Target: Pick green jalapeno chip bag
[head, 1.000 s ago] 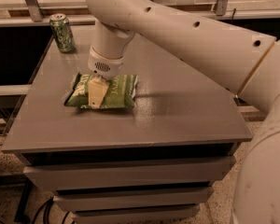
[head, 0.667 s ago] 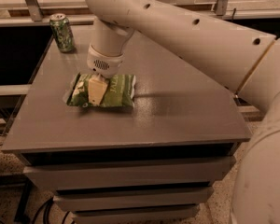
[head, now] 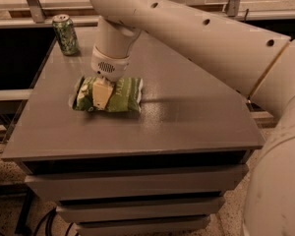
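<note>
I see the gripper (head: pixel 101 93) planted straight down on the green jalapeno chip bag (head: pixel 124 95), its pale tip sunk into the middle of the foil. The claw is clenched on the bag. The bag lies flat on the grey table (head: pixel 187 117), at about nine o'clock from the tabletop's centre. It is a crinkly, glossy green packet with rumpled edges and a pale crimped end at its three o'clock side. The tabletop looks smooth and matte, with a soft sheen at three o'clock of the bag. A green patterned soda can (head: pixel 66 34) stands upright at the table's eleven o'clock corner, well apart from the bag. The arm (head: pixel 196 38) is a thick, rounded cream tube dotted with small dark holes, sweeping in from three o'clock.
</note>
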{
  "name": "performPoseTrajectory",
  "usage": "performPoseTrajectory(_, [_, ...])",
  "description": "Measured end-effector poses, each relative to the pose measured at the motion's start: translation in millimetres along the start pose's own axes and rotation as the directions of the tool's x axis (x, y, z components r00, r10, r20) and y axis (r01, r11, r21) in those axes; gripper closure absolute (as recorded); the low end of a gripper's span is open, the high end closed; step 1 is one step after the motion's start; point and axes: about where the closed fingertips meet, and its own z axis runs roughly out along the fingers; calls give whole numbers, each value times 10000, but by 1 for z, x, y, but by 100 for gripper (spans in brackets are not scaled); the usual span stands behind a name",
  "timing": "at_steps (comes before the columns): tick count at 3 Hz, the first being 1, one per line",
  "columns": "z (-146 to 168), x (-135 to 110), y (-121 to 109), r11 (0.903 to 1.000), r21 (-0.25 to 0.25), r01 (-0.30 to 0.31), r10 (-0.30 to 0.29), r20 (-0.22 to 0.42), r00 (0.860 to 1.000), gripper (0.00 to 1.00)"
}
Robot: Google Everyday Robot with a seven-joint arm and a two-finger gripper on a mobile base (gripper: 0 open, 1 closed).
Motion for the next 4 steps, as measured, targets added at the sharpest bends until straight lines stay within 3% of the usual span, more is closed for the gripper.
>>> performPoseTrajectory(2, [-58, 4, -49, 9926, 1174, 296, -255, -365, 9990, 100])
performPoseTrajectory(4, [-113, -3, -80, 9675, 2457, 603, -482, -551, 9973, 100])
